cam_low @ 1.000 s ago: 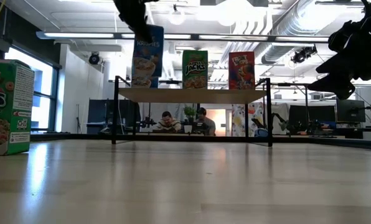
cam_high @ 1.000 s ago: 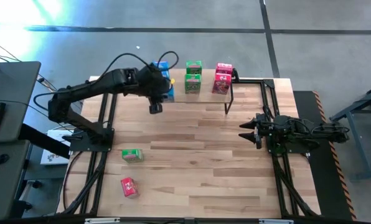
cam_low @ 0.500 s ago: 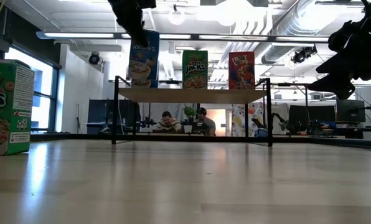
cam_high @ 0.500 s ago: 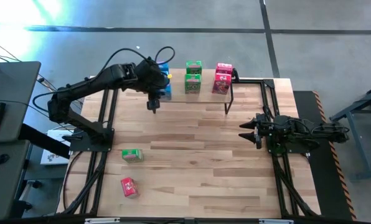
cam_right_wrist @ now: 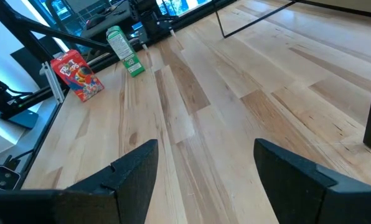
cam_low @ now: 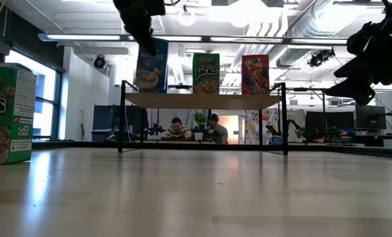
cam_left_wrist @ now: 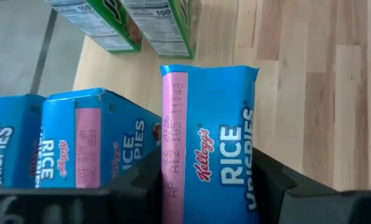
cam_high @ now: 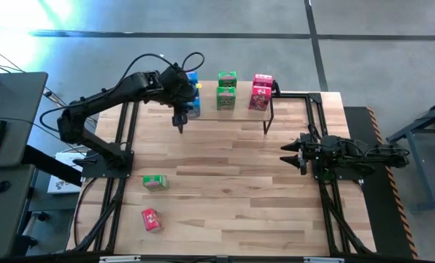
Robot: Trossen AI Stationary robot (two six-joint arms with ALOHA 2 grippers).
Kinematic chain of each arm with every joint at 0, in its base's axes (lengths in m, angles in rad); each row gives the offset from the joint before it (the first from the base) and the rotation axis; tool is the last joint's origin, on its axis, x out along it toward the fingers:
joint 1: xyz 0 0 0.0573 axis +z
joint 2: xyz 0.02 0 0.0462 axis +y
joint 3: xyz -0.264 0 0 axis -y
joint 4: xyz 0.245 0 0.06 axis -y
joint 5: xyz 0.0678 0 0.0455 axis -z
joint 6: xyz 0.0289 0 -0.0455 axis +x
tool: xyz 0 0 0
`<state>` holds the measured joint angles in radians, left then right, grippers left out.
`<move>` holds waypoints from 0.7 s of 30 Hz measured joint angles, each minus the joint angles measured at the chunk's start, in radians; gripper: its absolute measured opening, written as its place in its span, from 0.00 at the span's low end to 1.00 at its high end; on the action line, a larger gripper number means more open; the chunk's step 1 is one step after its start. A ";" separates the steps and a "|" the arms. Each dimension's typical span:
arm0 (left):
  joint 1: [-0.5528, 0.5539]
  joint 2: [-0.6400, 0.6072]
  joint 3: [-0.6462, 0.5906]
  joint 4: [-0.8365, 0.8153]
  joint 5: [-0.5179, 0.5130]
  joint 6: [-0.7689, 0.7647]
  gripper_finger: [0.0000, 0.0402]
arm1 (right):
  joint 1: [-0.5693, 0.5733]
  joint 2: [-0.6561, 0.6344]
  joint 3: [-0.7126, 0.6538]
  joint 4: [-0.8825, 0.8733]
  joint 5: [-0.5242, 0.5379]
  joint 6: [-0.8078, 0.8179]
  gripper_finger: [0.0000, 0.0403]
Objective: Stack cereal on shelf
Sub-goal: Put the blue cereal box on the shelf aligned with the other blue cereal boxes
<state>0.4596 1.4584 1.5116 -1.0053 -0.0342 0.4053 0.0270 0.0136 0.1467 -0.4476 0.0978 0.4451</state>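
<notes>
The left pincer [cam_high: 179, 123] hangs over the far left end of the low wooden-topped shelf on thin black legs [cam_high: 268, 117], pinching a blue cardboard Rice Krispies cereal box [cam_left_wrist: 210, 149] between its two fingers. In the low view the held box [cam_low: 151, 64] is at the left end of the shelf top; whether it touches the top I cannot tell. The left wrist view shows two more blue boxes [cam_left_wrist: 79, 146] just beside it, and two green boxes [cam_left_wrist: 136, 22] farther along the shelf. From above, green boxes [cam_high: 226, 91] sit at the middle of the shelf and red boxes [cam_high: 260, 91] toward its right end. On the light wooden worktop [cam_high: 232, 183], near the left edge, a green cereal box [cam_high: 155, 182] and a red cereal box [cam_high: 151, 219] lie apart. The right pincer [cam_high: 289, 155] waits at the right side of the worktop, fingers spread and holding nothing.
</notes>
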 joint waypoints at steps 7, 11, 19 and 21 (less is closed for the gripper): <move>0.009 0.023 0.000 0.009 -0.001 0.013 0.36 | 0.000 0.000 0.000 0.000 0.000 0.000 0.64; 0.013 0.036 0.000 0.013 -0.001 0.018 0.36 | 0.000 0.000 0.000 0.000 0.000 0.000 0.64; 0.034 0.036 0.000 0.009 0.000 0.017 0.37 | 0.000 0.000 0.000 0.000 0.000 0.000 0.64; 0.039 0.036 0.000 0.010 0.001 0.017 0.38 | 0.000 0.000 0.000 0.000 0.000 0.000 0.64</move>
<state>0.4987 1.4940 1.5116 -0.9955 -0.0334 0.4221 0.0269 0.0139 0.1467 -0.4473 0.0978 0.4451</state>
